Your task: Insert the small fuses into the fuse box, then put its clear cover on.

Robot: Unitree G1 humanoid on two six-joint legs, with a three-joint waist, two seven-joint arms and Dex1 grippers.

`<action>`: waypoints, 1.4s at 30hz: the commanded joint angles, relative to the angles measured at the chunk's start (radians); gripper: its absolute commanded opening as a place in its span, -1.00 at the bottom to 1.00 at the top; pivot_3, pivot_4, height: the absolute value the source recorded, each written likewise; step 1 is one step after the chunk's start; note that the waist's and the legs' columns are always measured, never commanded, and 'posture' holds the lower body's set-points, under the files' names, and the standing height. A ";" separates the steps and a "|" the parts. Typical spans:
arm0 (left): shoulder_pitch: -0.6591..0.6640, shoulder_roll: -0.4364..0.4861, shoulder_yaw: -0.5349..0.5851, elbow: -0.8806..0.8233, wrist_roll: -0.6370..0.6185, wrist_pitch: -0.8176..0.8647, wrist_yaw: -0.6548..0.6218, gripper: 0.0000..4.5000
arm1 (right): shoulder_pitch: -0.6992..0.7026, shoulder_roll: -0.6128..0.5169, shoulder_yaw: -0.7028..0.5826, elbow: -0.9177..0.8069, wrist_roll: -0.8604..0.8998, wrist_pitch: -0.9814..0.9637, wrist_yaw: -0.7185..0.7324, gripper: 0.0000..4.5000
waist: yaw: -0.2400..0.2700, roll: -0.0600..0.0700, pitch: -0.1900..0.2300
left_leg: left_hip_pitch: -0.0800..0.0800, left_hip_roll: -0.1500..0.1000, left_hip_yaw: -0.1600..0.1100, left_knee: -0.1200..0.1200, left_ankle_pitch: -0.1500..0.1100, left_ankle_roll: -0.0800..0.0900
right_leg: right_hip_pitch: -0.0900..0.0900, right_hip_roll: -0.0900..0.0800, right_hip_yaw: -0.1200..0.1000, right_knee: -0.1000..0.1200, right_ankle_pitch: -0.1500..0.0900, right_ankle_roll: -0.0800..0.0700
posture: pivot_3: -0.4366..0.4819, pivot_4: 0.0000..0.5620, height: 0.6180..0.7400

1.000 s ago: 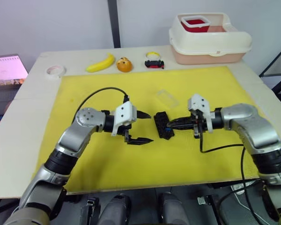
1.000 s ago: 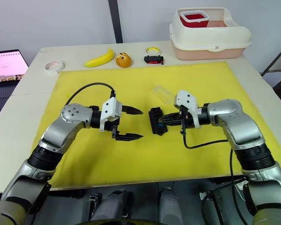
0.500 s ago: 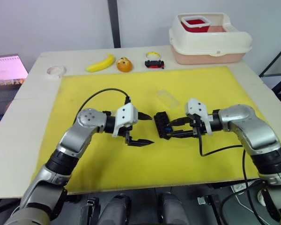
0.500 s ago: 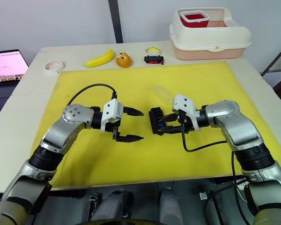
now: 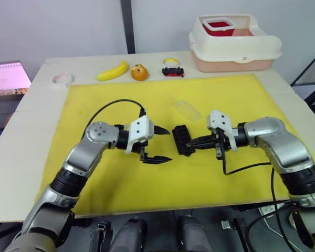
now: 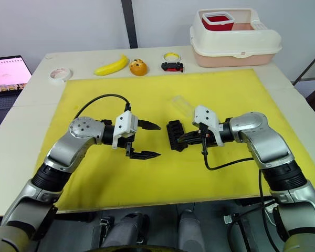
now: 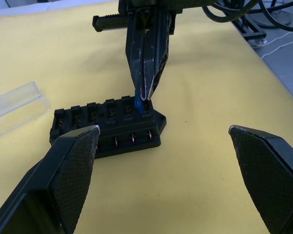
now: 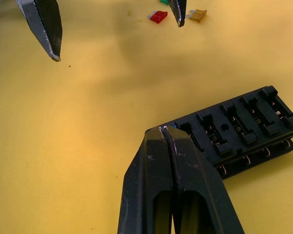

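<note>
The black fuse box [image 5: 181,139] lies mid-mat between my two grippers. My right gripper [image 5: 195,141] is shut, and its tips rest at the box's right end. In the left wrist view those tips touch a blue fuse [image 7: 137,103] standing in an end slot of the fuse box [image 7: 107,129]. My left gripper [image 5: 166,144] hangs open just left of the box with nothing between its fingers. Red [image 8: 158,17] and olive-yellow [image 8: 198,15] small fuses lie loose on the mat beyond the left fingertips [image 8: 49,29]. The clear cover [image 5: 188,110] lies on the mat just behind the box.
The yellow mat [image 5: 121,105] covers most of the table. Along the back stand a banana [image 5: 113,70], an orange object [image 5: 139,72], a small toy car [image 5: 172,70], a white tape roll [image 5: 62,79] and a large cream bin [image 5: 234,44]. A laptop [image 5: 8,79] sits far left.
The right gripper's fingers stood open at the fuse box's end half a second ago and are now shut there. The left gripper has hardly moved.
</note>
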 commanded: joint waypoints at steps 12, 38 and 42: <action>-0.015 0.004 0.021 -0.012 -0.007 -0.010 0.001 1.00 | -0.018 0.005 -0.002 0.008 -0.017 -0.029 -0.007 -0.21 | 0.000 0.000 0.000 | 0.000 0.000 0.000 0.000 0.000 0.000 | 0.000 0.000 0.000 0.000 0.000 0.000 | -0.05 -0.47 1.00; -0.012 0.009 0.019 -0.017 -0.004 -0.008 0.003 1.00 | -0.018 0.002 0.000 -0.012 -0.021 -0.025 -0.002 -0.97 | 0.000 0.000 0.000 | 0.000 0.000 0.000 0.000 0.000 0.000 | 0.000 0.000 0.000 0.000 0.000 0.000 | -0.05 -0.47 1.00; -0.006 0.007 0.016 -0.021 -0.004 -0.011 0.003 1.00 | -0.032 -0.006 -0.009 -0.027 -0.012 -0.009 0.003 -0.97 | 0.000 0.000 0.000 | 0.000 0.000 0.000 0.000 0.000 0.000 | 0.000 0.000 0.000 0.000 0.000 0.000 | -0.05 -0.47 1.00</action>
